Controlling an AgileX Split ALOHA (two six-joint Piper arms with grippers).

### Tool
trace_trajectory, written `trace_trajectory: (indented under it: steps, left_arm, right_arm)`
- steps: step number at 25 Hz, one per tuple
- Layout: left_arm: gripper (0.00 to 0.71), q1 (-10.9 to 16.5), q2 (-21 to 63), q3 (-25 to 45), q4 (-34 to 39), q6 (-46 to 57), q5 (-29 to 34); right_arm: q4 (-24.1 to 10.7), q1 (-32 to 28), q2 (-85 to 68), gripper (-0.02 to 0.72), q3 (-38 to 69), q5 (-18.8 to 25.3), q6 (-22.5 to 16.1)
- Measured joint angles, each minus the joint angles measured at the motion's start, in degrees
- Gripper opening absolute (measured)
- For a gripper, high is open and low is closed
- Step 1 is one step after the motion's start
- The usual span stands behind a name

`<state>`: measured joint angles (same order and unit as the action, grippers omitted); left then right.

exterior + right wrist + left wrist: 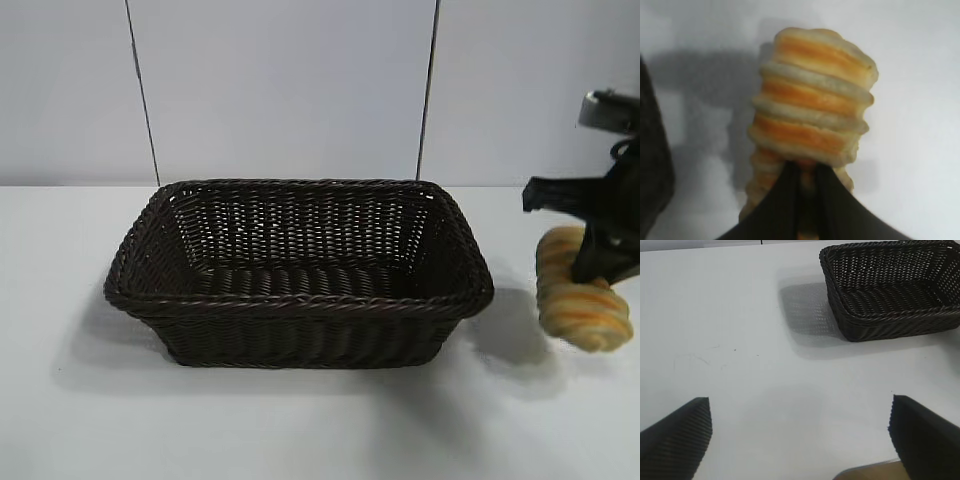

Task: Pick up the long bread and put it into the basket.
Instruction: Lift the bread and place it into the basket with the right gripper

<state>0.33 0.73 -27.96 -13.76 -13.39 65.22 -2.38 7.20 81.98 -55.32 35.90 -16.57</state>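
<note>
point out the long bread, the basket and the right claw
long bread (585,315): exterior view, its striped lower end.
basket (300,302): exterior view, front braided rim.
right claw (807,177): right wrist view, fingertips pinching the bread's end.

Dark woven wicker basket is looking rough and matt; the ridged long bread between the matt black fingers is showing a dull crust.
</note>
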Motion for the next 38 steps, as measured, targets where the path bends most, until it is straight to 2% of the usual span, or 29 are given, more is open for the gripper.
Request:
trace_trajectory:
  steps: [4, 9, 11, 15, 19, 23, 27, 29, 30, 32, 34, 36, 38]
  left_arm:
    - [0.695, 0.0, 0.0, 0.0, 0.0, 0.0, 0.0]
    - [0.695, 0.0, 0.0, 0.0, 0.0, 0.0, 0.0]
    - [0.695, 0.0, 0.0, 0.0, 0.0, 0.0, 0.0]
    - [0.695, 0.0, 0.0, 0.0, 0.0, 0.0, 0.0]
    - [0.695, 0.0, 0.0, 0.0, 0.0, 0.0, 0.0]
    - [0.695, 0.0, 0.0, 0.0, 0.0, 0.0, 0.0]
    - [0.695, 0.0, 0.0, 0.0, 0.0, 0.0, 0.0]
    - [0.695, 0.0, 0.0, 0.0, 0.0, 0.0, 0.0]
    - [0.695, 0.0, 0.0, 0.0, 0.0, 0.0, 0.0]
    - [0.695, 0.0, 0.0, 0.0, 0.0, 0.0, 0.0]
    - [0.695, 0.0, 0.0, 0.0, 0.0, 0.0, 0.0]
    - [0.695, 0.0, 0.0, 0.0, 0.0, 0.0, 0.0]
    - [0.695, 0.0, 0.0, 0.0, 0.0, 0.0, 0.0]
  right_arm:
    - [0.53, 0.0, -0.32, 0.053, -2.47, 2.23, 3.16]
    - [7.53, 0.0, -0.26, 0.053, -5.54, 2.4, 11.35]
    - [10.07, 0.0, 0.4, 0.053, -7.2, 2.77, 13.02]
    - [12.67, 0.09, 3.41, 0.052, -10.96, 4.28, 15.3]
    - [13.06, 3.54, 7.24, 0.052, -15.52, 5.48, 16.88]
    - [12.89, 10.59, 12.16, 0.051, -20.85, 7.39, 17.12]
    - [10.99, 17.6, 17.32, 0.05, -25.99, 8.55, 18.44]
    - [9.77, 20.28, 19.53, 0.05, -28.25, 9.21, 20.94]
    - [8.92, 21.51, 20.68, 0.05, -29.34, 9.37, 22.63]
    - [6.92, 23.35, 22.57, 0.05, -30.98, 9.36, 28.6]
    - [5.16, 24.44, 24.11, 0.05, -31.53, 9.17, 38.3]
    - [3.54, 25.2, 25.35, 0.05, -31.59, 9.17, 52.26]
    - [3.07, 25.46, 26.7, 0.05, -31.65, 8.99, 62.6]
